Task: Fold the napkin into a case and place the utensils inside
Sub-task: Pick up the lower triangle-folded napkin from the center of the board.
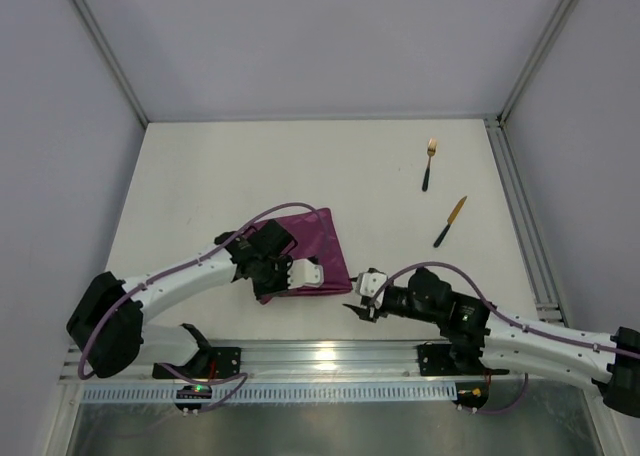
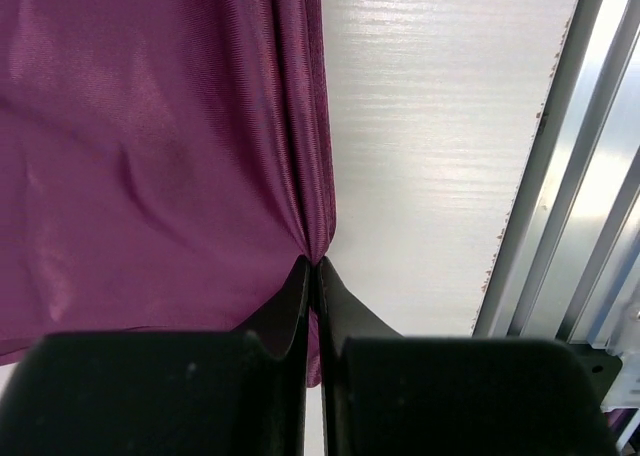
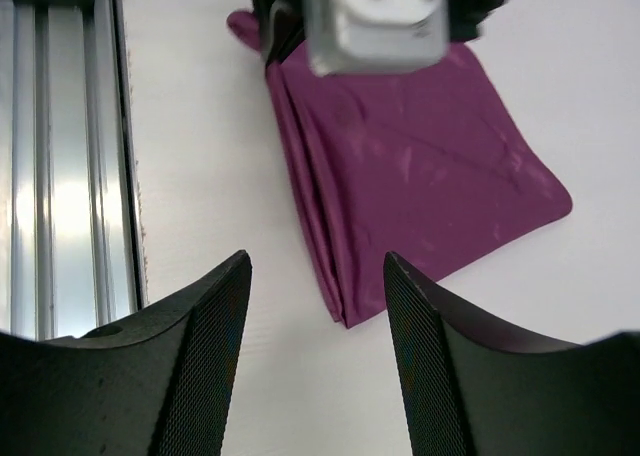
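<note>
Left fingers (image 2: 292, 311) clenched the folded magenta-purple cloth napkin (image 1: 318, 248)'s edge. Right fingers (image 3: 205, 351) stood released beside it; gold fork (image 1: 429, 166) and knife (image 1: 450, 222) lay near the tabletop (image 1: 250, 166)'s right edge.

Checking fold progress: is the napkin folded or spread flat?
Folded. The napkin shows several stacked layers along one edge in the right wrist view, and the left gripper is shut on that layered edge.

Lit brightly and evenly from overhead. Threw only faint, soft shadows at the edges of the napkin (image 1: 320, 246). Glared white off the metal rail (image 1: 325, 354) just nearer than the napkin. Showed the napkin's weave sharply in the left wrist view, but rendered the fingers (image 2: 150, 396) of the left gripper (image 2: 312, 271) dark and soft.
</note>
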You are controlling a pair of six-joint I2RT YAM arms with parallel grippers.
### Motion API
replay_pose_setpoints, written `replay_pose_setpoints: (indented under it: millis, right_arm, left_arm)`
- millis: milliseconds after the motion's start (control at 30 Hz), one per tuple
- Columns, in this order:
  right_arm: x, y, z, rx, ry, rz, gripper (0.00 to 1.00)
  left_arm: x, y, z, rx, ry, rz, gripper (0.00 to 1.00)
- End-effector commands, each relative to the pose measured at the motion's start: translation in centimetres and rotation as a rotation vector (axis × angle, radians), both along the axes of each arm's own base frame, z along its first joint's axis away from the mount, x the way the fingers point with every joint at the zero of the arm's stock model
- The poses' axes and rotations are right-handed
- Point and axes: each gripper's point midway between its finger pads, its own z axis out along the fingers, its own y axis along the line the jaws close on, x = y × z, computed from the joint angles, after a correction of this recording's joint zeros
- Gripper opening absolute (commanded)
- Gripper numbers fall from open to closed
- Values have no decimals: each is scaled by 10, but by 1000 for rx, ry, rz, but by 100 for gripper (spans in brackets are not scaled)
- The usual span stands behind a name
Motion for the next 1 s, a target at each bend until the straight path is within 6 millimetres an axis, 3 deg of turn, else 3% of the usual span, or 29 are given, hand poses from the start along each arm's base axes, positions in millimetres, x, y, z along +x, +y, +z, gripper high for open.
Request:
replay_pose_setpoints:
  millis: [0, 167, 200, 233, 333, 500, 833, 967]
  right_arm:
    - [-3, 9, -11, -79, -179, 91, 60]
    - [7, 25, -33, -108, -253, 41, 63]
    - [12, 25, -50, -165, -267, 11, 63]
    - [19, 33, -39, -125, -320, -10, 63]
    - [30, 42, -46, -127, -361, -40, 66]
    - [31, 59, -58, -154, -341, -15, 70]
    - [41, 60, -100, -284, -304, -56, 69]
    - [40, 58, -119, -341, -277, -49, 62]
  left_arm:
    - [-2, -8, 18, -57, 23, -14, 0]
    - [-1, -5, 20, -60, 40, 5, 0]
    - [-1, -4, 20, -59, 44, 7, 0]
    - [0, -4, 20, -61, 46, 12, 0]
    - [0, -4, 21, -61, 52, 16, 0]
    - [-1, -3, 23, -71, 59, 21, 0]
    - [-4, -1, 25, -83, 84, 18, 0]
    - [-5, 1, 24, -84, 90, 20, 0]
